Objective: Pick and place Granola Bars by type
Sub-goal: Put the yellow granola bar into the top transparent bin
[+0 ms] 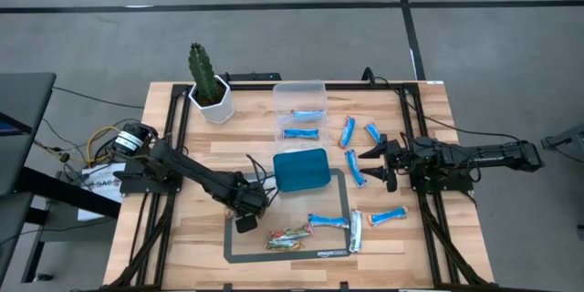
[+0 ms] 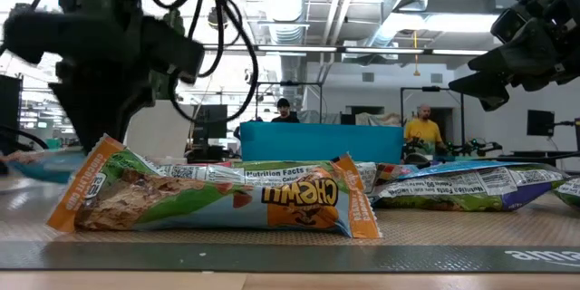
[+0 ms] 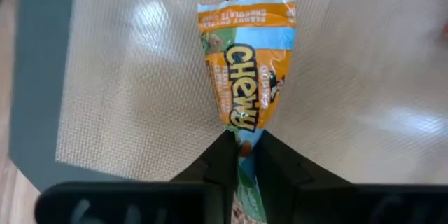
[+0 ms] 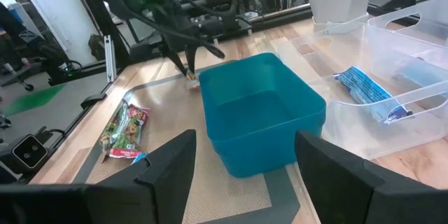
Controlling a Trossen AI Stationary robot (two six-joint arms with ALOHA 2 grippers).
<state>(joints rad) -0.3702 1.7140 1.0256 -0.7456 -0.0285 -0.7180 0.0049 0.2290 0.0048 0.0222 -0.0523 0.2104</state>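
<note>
From above, the left gripper [image 1: 246, 224] sits low over the grey mat [image 1: 239, 252] on the pale wooden slatted table [image 1: 164, 255], near a cluster of multicoloured wrapped bars [image 1: 288, 236]. The right gripper [image 1: 372, 165] hovers with fingers spread and empty beside the blue-and-white wrapped bars [image 1: 354, 168] lying loose on the wood; two more lie in the clear plastic bin [image 1: 300, 108], with the teal rectangular tray [image 1: 301, 169] just beside it and a potted cactus [image 1: 208, 84] at the far edge.

At table height, an orange-and-green Chewy granola bar [image 2: 217, 196] lies flat on the mat in the foreground, another multicoloured wrapper [image 2: 462, 188] near it. Behind is an open workshop with ceiling ducts and two people at benches.

The left wrist view shows the dark fingers [image 3: 222, 161] clenched around the middle of an orange Chewy bar [image 3: 245, 70]. The grip is around the wrapper's middle, but the bar may still swing, slip out, or twist during transport and land in the wrong group.

The right wrist view looks past parted fingers [image 4: 168, 168] at the teal tray and bin; whether the held bar is clear of the mat is hard to tell here.
</note>
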